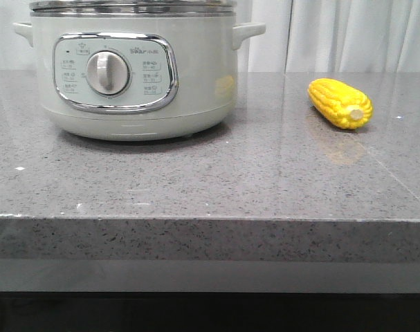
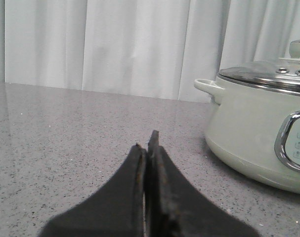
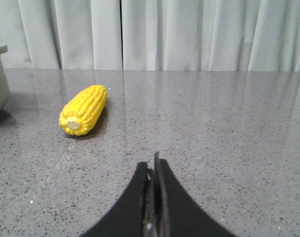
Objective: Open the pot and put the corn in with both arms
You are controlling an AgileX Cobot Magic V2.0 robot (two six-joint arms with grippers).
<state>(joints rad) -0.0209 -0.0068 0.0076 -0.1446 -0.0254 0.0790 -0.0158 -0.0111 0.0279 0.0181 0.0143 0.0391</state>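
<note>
On the left half of the grey speckled bench [image 1: 216,180], the pot [image 1: 133,83] is sitting with its chrome-framed control panel [image 1: 115,72] and round dial facing the front camera, and the top of the picture is cutting off everything above the steel rim of its lid [image 2: 268,74]. The left wrist view is showing more of that lid, closed on the pot and carrying a pale knob at its centre, though the frame edge is clipping the knob and the far side of the pot. The corn [image 1: 340,103] is lying on its side on the right half of the bench, well apart from the pot, its pale stub end pointing toward the front edge and a faint yellow reflection showing in the pot's glossy wall. Neither arm is appearing in the front view. The left gripper [image 2: 147,148] is hovering low over bare bench beside the pot, its dark jaws pressed together and holding nothing. The right gripper [image 3: 153,168] is likewise sitting with jaws closed and empty, the corn lying near it but apart; only a sliver of the pot is showing at that view's edge. The small printed labels around the dial are probably function markings, but they are too blurred to read. A white curtain [image 1: 348,34] is hanging behind the bench.
</note>
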